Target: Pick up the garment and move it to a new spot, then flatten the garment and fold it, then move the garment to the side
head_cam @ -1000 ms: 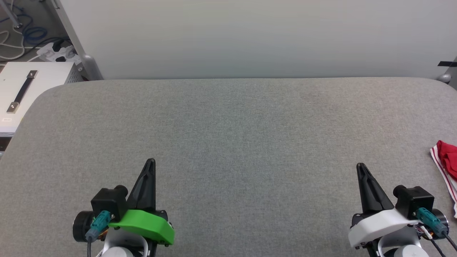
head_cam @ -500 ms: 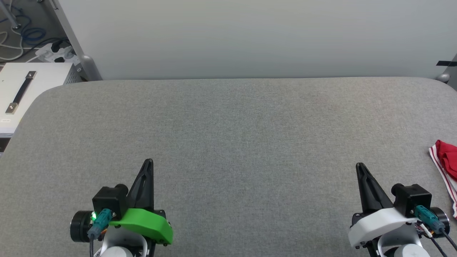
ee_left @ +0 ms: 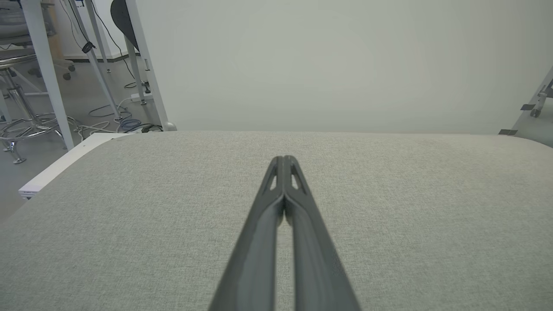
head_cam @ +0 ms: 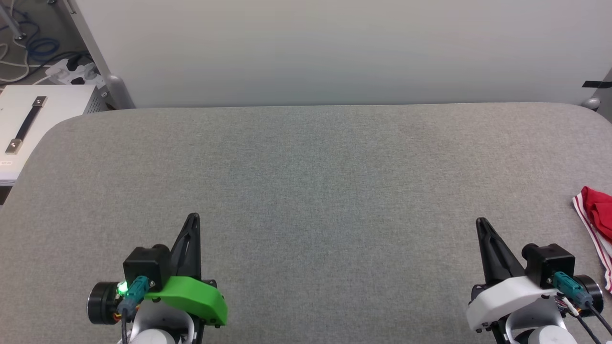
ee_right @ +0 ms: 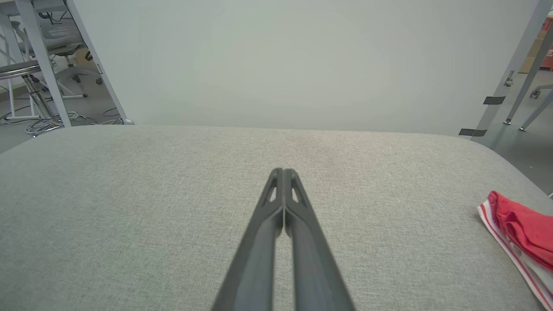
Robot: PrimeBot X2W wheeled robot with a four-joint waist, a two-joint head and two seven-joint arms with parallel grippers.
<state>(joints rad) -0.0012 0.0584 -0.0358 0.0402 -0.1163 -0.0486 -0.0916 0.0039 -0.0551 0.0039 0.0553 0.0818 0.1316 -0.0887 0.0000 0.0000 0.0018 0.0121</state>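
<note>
The garment point(head_cam: 598, 224) lies at the far right edge of the grey padded table point(head_cam: 306, 181), a bunched red fold with red-and-white striped trim, partly cut off by the frame. In the right wrist view the garment point(ee_right: 520, 235) sits low on the right. My right gripper point(head_cam: 481, 222) is shut and empty, pointing away from me, well to the left of the garment. My left gripper point(head_cam: 192, 218) is shut and empty at the lower left. Both pairs of fingertips touch in the wrist views, left gripper point(ee_left: 284, 159) and right gripper point(ee_right: 283, 171).
A pale partition wall point(head_cam: 334, 48) stands just behind the table's far edge. A white box with a dark strap handle point(head_cam: 24, 124) sits off the table's left corner, with cables and a power strip point(head_cam: 67, 69) on the floor behind it.
My left gripper has drawn back a little toward me and leftward. The head view has shifted slightly. The right gripper and the garment stay put.
</note>
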